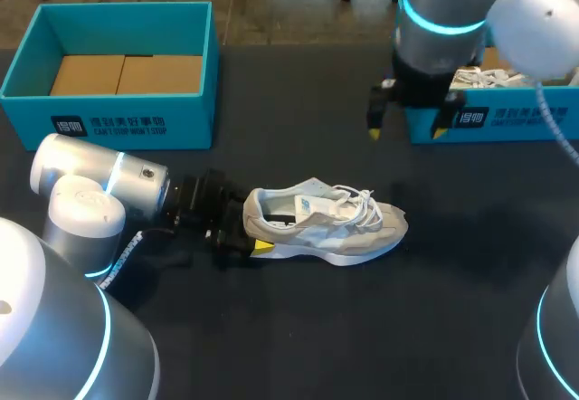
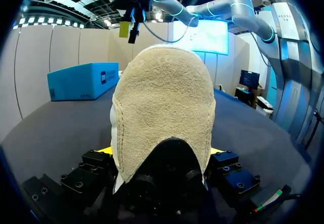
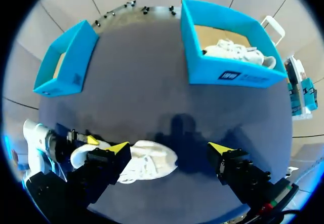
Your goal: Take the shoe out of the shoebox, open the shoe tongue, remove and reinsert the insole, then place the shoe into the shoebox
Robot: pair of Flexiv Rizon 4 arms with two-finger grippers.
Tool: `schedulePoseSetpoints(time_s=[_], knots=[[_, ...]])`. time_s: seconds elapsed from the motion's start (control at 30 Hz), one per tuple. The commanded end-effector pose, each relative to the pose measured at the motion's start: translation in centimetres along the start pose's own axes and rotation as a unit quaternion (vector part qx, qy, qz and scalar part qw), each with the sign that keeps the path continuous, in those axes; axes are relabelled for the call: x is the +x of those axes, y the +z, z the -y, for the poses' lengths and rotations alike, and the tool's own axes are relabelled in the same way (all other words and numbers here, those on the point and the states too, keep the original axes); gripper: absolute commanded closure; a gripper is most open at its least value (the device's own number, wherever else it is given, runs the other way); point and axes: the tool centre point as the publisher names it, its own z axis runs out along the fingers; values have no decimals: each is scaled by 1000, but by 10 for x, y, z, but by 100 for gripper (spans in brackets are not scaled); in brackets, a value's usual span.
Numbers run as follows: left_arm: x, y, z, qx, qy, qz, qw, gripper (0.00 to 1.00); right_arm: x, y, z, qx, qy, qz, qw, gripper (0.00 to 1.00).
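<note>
**Left gripper clamped on the sneaker's heel, right gripper open in the air**

My left gripper (image 1: 246, 237) lies low on the black table (image 1: 298, 337) and has closed on the heel of the sneaker (image 1: 330, 226). In the left wrist view the beige suede heel sits between the fingers. A sliver of yellow fingertip (image 2: 104, 149) shows hard against each side of the heel.

The sneaker stands on its white sole near the middle of the table, outside both boxes. Its toe points away from the left arm, and the laces and tongue face up.

My right gripper (image 1: 406, 132) hangs above the table with its fingers spread wide and nothing between them or touching them. From the right wrist view, the sneaker lies below it and off to one side, well apart from the fingers.

The empty blue shoebox (image 1: 136, 121) sits at the far left of the table, its brown cardboard floor bare. A second blue shoebox (image 1: 507, 121) sits at the far right, just behind the right gripper, with a white shoe (image 3: 238, 51) inside.
</note>
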Motion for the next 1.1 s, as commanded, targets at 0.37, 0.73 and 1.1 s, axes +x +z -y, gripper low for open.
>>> schedulePoseSetpoints(time_s=[0.37,0.73,1.1], knots=[[0,0,1,-2,0,-1,1000,100,37,19,20,64,24,11,998,0],[0,0,1,-2,0,-1,1000,100,37,19,20,64,24,11,998,0],[0,0,1,-2,0,-1,1000,100,71,10,29,41,31,15,999,0]])
